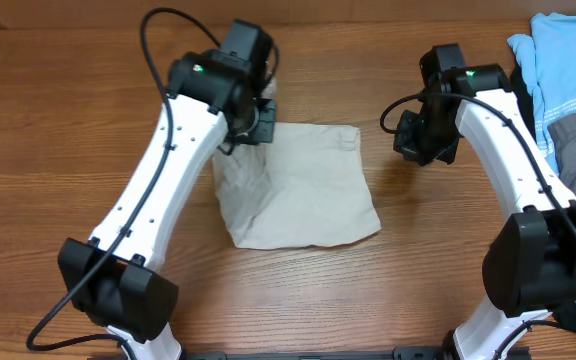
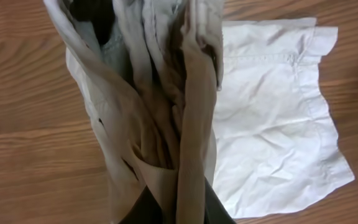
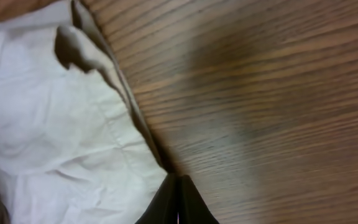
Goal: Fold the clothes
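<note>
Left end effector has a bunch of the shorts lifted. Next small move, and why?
Probably carry the left end effector across the flat part of the shorts and lower it: its bunch hangs lifted, the rest lies flat, and the right end effector is shut, empty, beside their edge.

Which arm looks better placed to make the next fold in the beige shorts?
Left, probably: the left gripper pinches a lifted bunch of the shorts; the right gripper is shut, empty, beside them.

Overhead view evenly lit and sharp; the 2 wrist views soft, shorts (image 2: 160,124) blurred close up, faint shadow darkening the table (image 3: 229,56) upper centre
</note>
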You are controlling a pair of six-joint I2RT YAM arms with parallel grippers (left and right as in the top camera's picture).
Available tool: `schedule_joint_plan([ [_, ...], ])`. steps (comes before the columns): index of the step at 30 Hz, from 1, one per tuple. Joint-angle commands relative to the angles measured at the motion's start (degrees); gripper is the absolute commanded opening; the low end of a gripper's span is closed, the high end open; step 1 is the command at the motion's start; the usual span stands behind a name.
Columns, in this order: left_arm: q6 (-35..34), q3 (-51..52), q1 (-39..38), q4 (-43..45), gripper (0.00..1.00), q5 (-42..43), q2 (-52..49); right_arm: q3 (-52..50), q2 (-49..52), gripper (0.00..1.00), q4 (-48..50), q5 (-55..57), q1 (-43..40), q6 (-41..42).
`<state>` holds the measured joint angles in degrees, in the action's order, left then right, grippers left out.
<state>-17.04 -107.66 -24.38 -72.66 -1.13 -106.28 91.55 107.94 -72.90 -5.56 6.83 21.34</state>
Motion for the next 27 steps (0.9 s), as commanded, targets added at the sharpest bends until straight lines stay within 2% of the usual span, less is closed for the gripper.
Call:
schedule_joint_plan([
  [1, -2.78, -1.18, -3.17, 1.33, 0.04, 0.72, 2.25, -3.15, 0.13, 0.04, 0.98, 1.01, 0.11, -0.33],
  [11, -3.34, -1.18, -6.38, 2.43, 0.04, 0.68, -3.28, -9.20, 0.13, 0.04, 5.44, -2.29, 0.20, 0.31],
  [15, -3.30, -1.57, -6.16, 2.16, 0.04, -0.85, -3.41, -13.46, 0.13, 0.04, 11.54, -19.93, 0.59, -1.03],
  [17, -3.28, -3.41, -5.60, 0.09, 0.04, -3.02, -3.32, -15.04, 0.13, 0.04, 15.52, -29.62, 1.01, -1.66],
  [19, -3.21, -6.34, -4.42, -2.95, 0.04, -3.98, -3.30, -16.17, 0.13, 0.04, 19.63, -34.67, 1.86, -0.76],
  [27, -0.46, -19.43, 0.07, -11.63, 0.04, -3.69, -3.30, -18.91, 0.42, 0.04, 33.75, -31.61, 10.34, 12.31],
])
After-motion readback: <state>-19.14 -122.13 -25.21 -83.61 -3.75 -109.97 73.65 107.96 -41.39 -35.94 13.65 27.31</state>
